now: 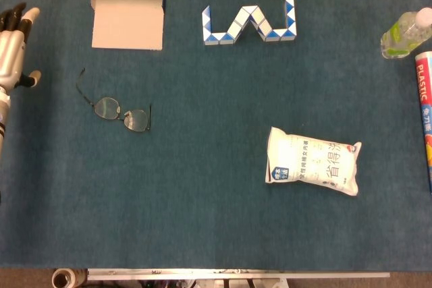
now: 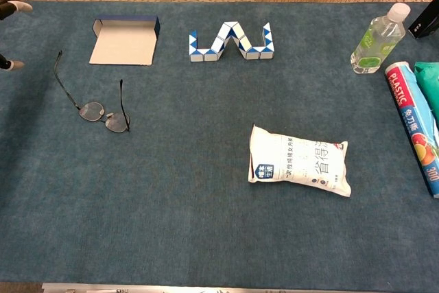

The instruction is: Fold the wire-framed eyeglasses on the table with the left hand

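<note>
The wire-framed eyeglasses (image 1: pixel 121 112) lie on the blue cloth at the left, both temples swung out; the chest view shows the eyeglasses (image 2: pixel 103 114) too. My left hand (image 1: pixel 13 45) comes in at the far left edge, fingers spread and holding nothing, well to the left of the glasses and apart from them. In the chest view only the fingertips of the left hand (image 2: pixel 12 6) show at the left edge. The right hand appears in neither view.
An open cardboard box (image 1: pixel 127 25) lies behind the glasses. A blue-white twist puzzle (image 1: pixel 250 25) sits at the back centre, a white pouch (image 1: pixel 312 168) right of centre. A bottle (image 1: pixel 405 33) and a plastic-wrap roll (image 1: pixel 424 112) stand at the right edge.
</note>
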